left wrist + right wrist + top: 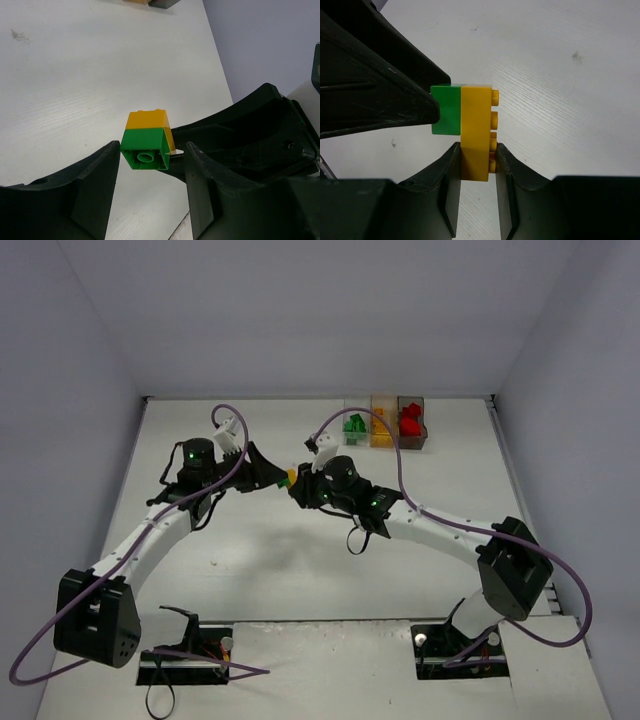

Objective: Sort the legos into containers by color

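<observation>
A yellow-orange lego with a green lego stuck to its underside hangs above the table between both arms, the clump showing mid-table in the top view. My right gripper is shut on the yellow brick's lower end. My left gripper is open, its fingers standing either side of the green brick; a gap shows on the right side. One left fingertip lies against the green brick in the right wrist view. The containers stand at the back, holding green, yellow and red bricks.
Both arms meet over the table's middle, left gripper and right gripper nose to nose. Purple cables loop over each arm. Grey walls close in the table on three sides. Two mounting plates lie at the near edge.
</observation>
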Tool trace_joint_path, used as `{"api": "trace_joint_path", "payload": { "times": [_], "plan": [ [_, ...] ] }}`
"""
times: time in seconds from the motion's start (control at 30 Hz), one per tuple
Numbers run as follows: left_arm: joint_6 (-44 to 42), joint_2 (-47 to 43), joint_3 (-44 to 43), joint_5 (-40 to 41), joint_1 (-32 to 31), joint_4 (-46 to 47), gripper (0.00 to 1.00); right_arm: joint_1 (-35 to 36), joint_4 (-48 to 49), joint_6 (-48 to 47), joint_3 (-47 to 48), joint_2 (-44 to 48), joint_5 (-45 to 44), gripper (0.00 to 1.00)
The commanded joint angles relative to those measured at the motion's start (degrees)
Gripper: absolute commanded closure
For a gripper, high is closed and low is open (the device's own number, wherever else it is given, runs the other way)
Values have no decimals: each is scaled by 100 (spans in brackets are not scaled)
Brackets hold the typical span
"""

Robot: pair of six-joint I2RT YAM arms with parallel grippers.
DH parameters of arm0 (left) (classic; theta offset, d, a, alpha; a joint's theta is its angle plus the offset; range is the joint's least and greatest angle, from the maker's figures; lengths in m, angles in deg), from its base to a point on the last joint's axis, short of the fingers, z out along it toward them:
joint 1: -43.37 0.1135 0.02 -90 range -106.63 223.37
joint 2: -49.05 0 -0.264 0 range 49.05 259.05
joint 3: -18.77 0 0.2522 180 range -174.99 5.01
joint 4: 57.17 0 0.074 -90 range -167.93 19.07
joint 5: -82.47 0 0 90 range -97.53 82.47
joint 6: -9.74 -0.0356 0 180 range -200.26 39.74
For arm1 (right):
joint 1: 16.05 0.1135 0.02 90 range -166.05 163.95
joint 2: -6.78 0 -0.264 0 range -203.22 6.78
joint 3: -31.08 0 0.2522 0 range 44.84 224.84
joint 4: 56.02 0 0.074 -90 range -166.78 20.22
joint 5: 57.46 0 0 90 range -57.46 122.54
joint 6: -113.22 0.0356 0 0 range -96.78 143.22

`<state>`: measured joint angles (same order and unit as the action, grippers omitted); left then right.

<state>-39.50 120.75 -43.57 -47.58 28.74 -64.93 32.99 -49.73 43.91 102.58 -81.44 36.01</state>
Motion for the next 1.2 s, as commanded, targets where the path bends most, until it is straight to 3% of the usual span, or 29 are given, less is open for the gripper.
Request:
{"api": "trace_joint_path", "payload": {
  "times": [0.0, 0.33, 0.47, 0.6, 0.63, 1.17],
  "plan": [
    [-41, -16, -205, -126, -13, 411, 53, -34, 508, -38, 54, 394, 84, 100],
    [-50, 37, -214, -82, -13, 288, 57, -43, 508, -21, 27, 403, 93, 100],
    [-15, 19, -205, -125, -13, 358, 72, -52, 517, -12, 27, 385, 93, 100],
    [20, 19, -196, -222, -13, 446, 96, -78, 508, -38, 10, 376, 14, 100],
    [29, -7, -179, -240, -13, 455, 99, -105, 491, -38, -25, 376, -38, 100],
    [21, -332, 32, -372, 48, 332, 100, -1492, -388, -267, -17, 412, -1005, 100]
  ]
}}
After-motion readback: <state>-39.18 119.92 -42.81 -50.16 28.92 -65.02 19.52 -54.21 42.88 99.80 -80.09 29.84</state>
